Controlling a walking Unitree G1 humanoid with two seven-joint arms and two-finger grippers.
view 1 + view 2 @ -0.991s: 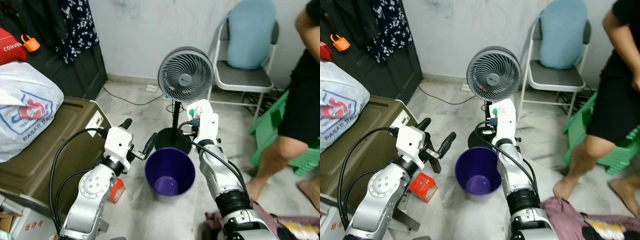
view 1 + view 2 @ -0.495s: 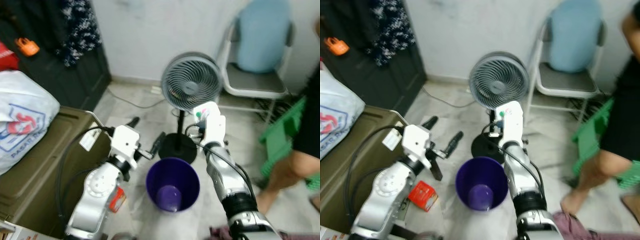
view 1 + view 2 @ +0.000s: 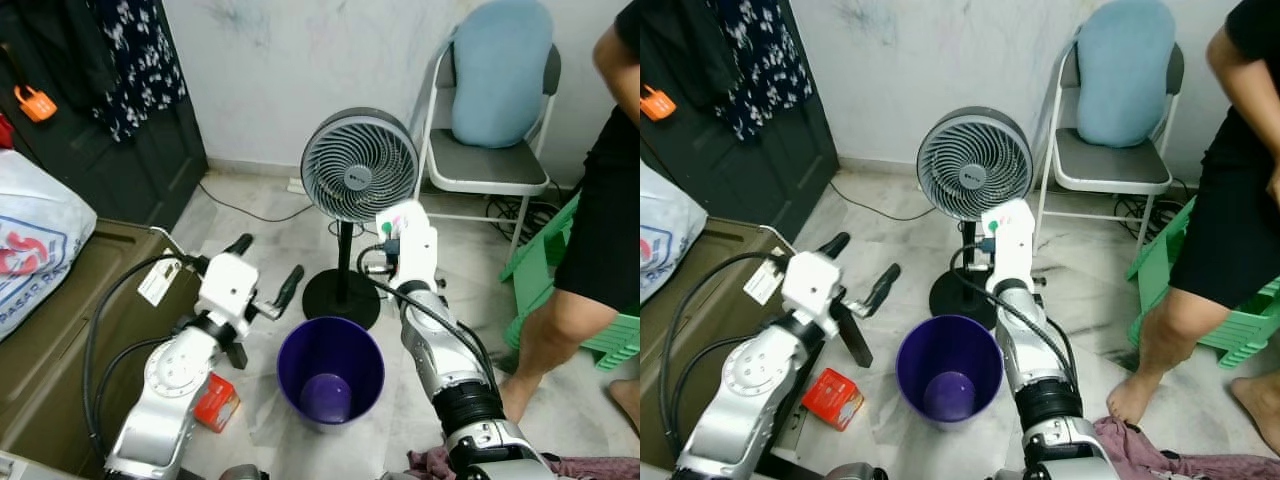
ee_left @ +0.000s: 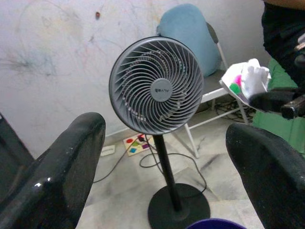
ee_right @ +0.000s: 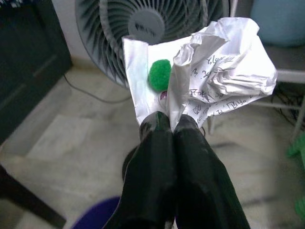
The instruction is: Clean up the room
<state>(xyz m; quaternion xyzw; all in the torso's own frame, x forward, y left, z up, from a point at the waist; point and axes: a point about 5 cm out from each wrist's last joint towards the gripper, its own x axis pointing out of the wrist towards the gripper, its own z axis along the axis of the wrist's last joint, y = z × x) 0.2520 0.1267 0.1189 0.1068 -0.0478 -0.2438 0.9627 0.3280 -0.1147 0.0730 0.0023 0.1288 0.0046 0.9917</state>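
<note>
My right gripper (image 5: pixel 170 125) is shut on a crumpled white paper (image 5: pixel 214 71) that carries a small green pompom (image 5: pixel 159 72). It holds the paper (image 3: pixel 397 215) up in front of the fan's pole, above the far rim of a purple bin (image 3: pixel 300 345). The bin stands on the floor between my arms, and a small purple patch shows at its bottom. My left gripper (image 3: pixel 267 265) is open and holds nothing. It hovers to the left of the bin, a little above its rim.
A grey standing fan (image 3: pixel 358 165) is right behind the bin. A folding chair (image 3: pixel 485 170) with a blue cushion stands at the back right, beside a person (image 3: pixel 610 200) and a green stool (image 3: pixel 545 265). An olive trunk (image 3: pixel 60 330) and a red box (image 3: pixel 215 402) lie left.
The camera has swung and steadied, so the whole scene has shifted. Both arms have moved but keep their height. The right gripper still holds the paper and the left stays open.
</note>
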